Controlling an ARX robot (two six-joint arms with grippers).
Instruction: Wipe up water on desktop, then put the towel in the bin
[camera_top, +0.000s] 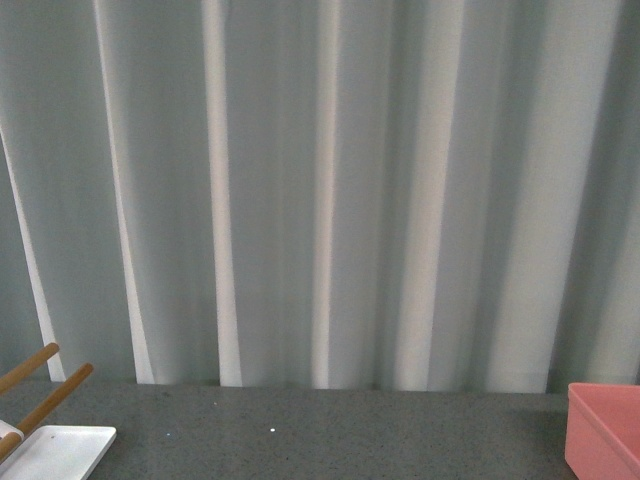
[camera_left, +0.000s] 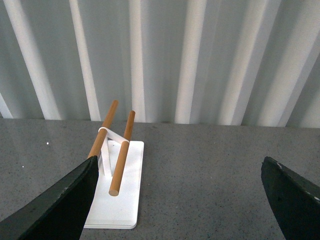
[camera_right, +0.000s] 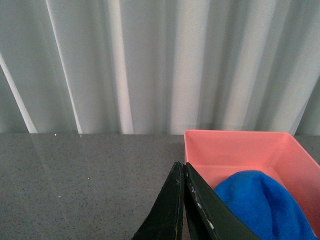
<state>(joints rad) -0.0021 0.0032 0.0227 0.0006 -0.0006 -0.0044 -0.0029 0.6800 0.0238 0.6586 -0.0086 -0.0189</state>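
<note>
Towel: the blue towel (camera_right: 262, 202) lies inside the pink bin (camera_right: 235, 142), bunched against the near part; only the right wrist view shows it.
Bin: it stands on the tabletop (camera_top: 330, 430) at the robot's right; the front view catches just one corner of it (camera_top: 605, 425) at the picture's edge.
Water: no puddle shows on the grey speckled surface in any view; a few small bright specks could be speckle or glints, I cannot tell which.
Progress: judged from how things lie, the wiping looks finished and the towel is in the bin, so little or nothing is left.
Right hand: the right hand (camera_right: 183, 200) has its fingers pressed together with nothing between them, just beside the bin's near wall and the towel.
Left hand: the left hand (camera_left: 177, 200) is spread wide and empty, above the tabletop near the white rack (camera_left: 117, 197) with its two wooden bars.
Edges: the tabletop's far edge meets a pale curtain (camera_top: 320, 190).
Open room: between rack and bin the surface is bare and broad; the tight spots are the bin's rim for the right arm and the bars for the left.
</note>
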